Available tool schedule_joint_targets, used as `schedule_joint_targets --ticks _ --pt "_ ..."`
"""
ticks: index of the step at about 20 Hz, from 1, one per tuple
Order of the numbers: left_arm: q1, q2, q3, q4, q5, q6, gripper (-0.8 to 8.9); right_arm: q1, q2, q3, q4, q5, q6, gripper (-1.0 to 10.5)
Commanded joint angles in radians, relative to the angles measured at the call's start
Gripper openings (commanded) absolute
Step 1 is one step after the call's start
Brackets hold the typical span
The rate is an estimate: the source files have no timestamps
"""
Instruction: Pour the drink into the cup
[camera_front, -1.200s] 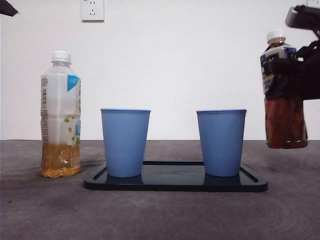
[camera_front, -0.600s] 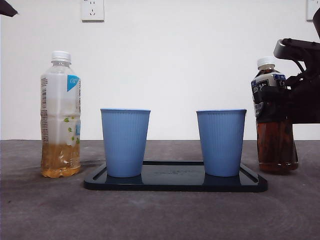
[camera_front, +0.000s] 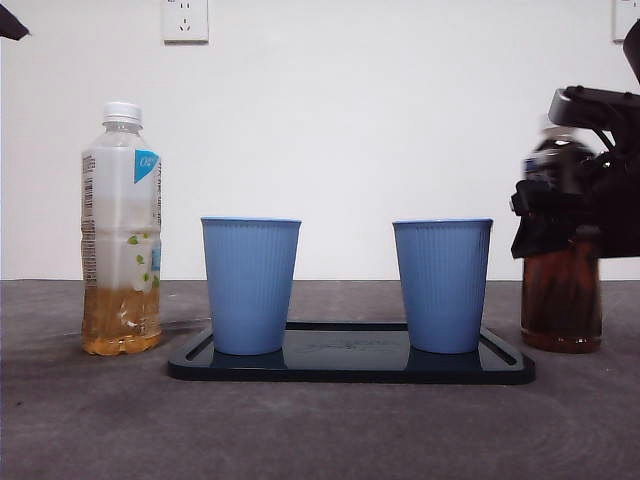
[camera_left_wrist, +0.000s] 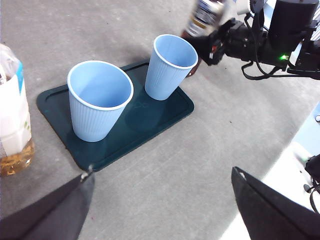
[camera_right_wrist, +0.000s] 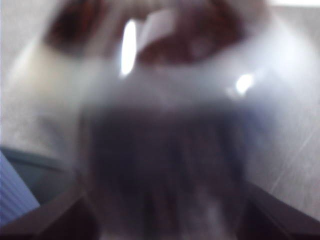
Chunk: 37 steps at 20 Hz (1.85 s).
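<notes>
A bottle of dark brown drink stands on the table just right of the tray, its base down. My right gripper is opening around its upper half, and its cap is blurred. The right wrist view is filled by this bottle, out of focus. Two blue ribbed cups, one left and one right, stand upright and empty on a dark tray. My left gripper hangs open above the table's near side, holding nothing. It looks down on both cups and the right gripper.
A tall pale bottle with a white cap and a little amber drink at the bottom stands left of the tray, also seen beside the tray. A wall socket sits on the white wall behind.
The right gripper has brought the dark bottle down from the air onto the table beside the tray, then shifted it slightly to the right. The left arm, cups and pale bottle have not moved.
</notes>
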Motion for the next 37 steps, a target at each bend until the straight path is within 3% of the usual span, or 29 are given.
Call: schedule_joint_targets --ticks 1,5,9,13,16,20,23,26,29,37 --pt "-0.004 0.006 0.024 0.010 0.001 0.002 4.42 0.002 -0.006 0.014 -0.012 -0.001 0.014 4.0" --pt "-0.004 0.006 0.024 0.010 0.000 0.002 4.42 0.002 -0.031 0.014 -0.039 0.000 0.014 4.0" --pt "-0.004 0.006 0.024 0.011 -0.097 0.002 5.12 0.002 -0.105 0.014 -0.164 0.002 0.026 4.2" --pt "-0.004 0.014 0.016 0.028 -0.174 0.006 5.36 0.008 -0.253 0.014 -0.441 -0.001 0.087 4.2" --pt "-0.004 0.026 -0.031 0.116 -0.174 -0.005 5.64 0.031 -0.382 0.014 -0.640 -0.012 0.111 4.2" --pt "-0.004 0.057 -0.122 0.218 -0.224 -0.005 5.65 0.082 -0.562 0.014 -0.850 -0.103 0.167 4.2" --pt "-0.004 0.088 -0.204 0.358 -0.272 -0.005 5.69 0.118 -0.700 0.014 -0.959 -0.230 0.208 4.2" --pt "-0.004 0.136 -0.285 0.520 -0.285 -0.006 5.68 0.143 -0.825 0.016 -1.007 -0.296 0.273 4.2" --pt "-0.004 0.217 -0.351 0.651 -0.313 -0.010 5.68 0.154 -0.928 0.023 -1.013 -0.326 0.330 4.2" --pt "-0.004 0.529 -0.391 1.024 -0.355 -0.032 5.64 0.154 -0.978 0.125 -1.068 -0.341 0.323 4.0"
